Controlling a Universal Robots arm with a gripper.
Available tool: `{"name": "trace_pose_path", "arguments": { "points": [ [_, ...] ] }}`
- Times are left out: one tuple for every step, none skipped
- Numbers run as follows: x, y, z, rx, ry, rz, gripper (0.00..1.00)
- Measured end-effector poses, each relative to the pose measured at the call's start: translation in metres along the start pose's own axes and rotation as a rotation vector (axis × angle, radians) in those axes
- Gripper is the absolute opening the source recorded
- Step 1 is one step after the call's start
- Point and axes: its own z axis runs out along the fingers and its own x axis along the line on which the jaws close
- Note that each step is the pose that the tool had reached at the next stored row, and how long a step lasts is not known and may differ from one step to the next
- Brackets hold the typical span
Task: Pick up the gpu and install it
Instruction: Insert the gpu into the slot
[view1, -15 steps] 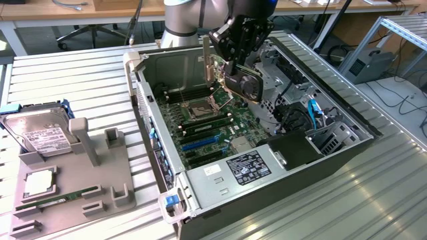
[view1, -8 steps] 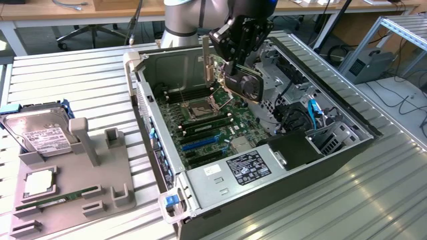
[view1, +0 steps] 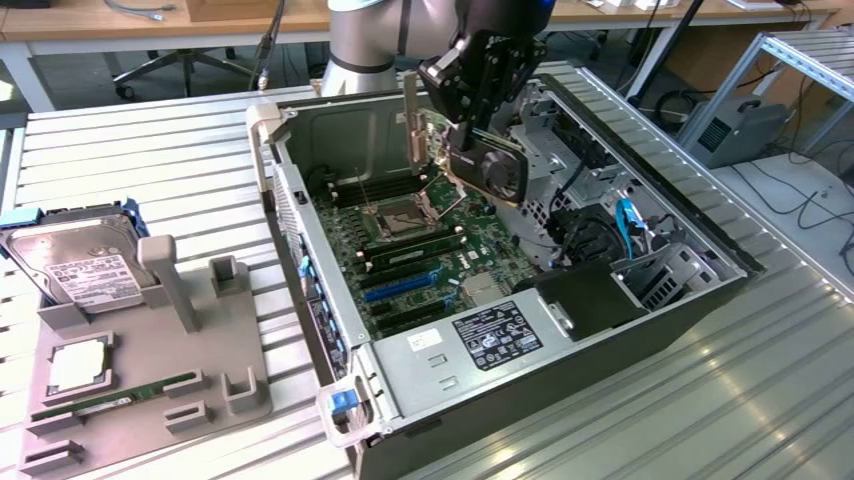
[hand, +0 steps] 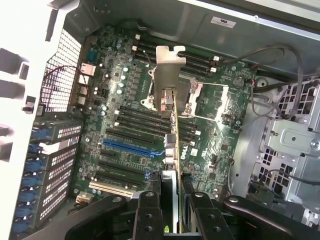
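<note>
Green board and black cooler edge-on, the gpu (view1: 497, 172) (hand: 166, 80) hung above the motherboard (view1: 427, 250) (hand: 125, 125), its silver end bracket upright and clear of every slot. The gripper (view1: 474, 135) (hand: 172, 210) was pinching the card between its two black fingers. On the motherboard below, the blue expansion slot (view1: 400, 288) (hand: 132, 146) lay empty. The open computer case (view1: 287, 200) surrounded the motherboard. To my eye the pick-up was done, the seating not yet.

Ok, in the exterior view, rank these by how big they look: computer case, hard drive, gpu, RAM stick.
1. computer case, by far the largest.
2-3. hard drive and gpu look close. The gpu is raised, tilted and partly covered, so I won't rank them.
4. RAM stick, a thin strip, is the smallest.
</note>
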Motion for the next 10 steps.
{"name": "trace_pose_path", "arguments": {
  "points": [
    [0.0000,0.0000,0.0000,-0.0001,0.0001,-0.004,0.27],
    [-0.0001,0.0000,0.0000,-0.0002,0.0001,-0.008,0.27],
    [-0.0001,0.0000,0.0000,-0.0004,0.0002,-0.012,0.27],
    [-0.0001,0.0000,0.0000,-0.0005,0.0002,-0.017,0.27],
    [-0.0001,0.0000,0.0000,-0.0006,0.0003,-0.022,0.27],
    [-0.0001,0.0000,0.0000,-0.0007,0.0003,-0.026,0.27],
    [-0.0001,0.0000,0.0001,-0.0008,0.0003,-0.029,0.27],
    [-0.0001,0.0000,0.0000,-0.0009,0.0005,-0.034,0.27],
    [-0.0001,0.0000,0.0001,-0.0010,0.0005,-0.038,0.27],
    [-0.0001,0.0000,0.0001,-0.0011,0.0006,-0.041,0.27]
  ]
}}
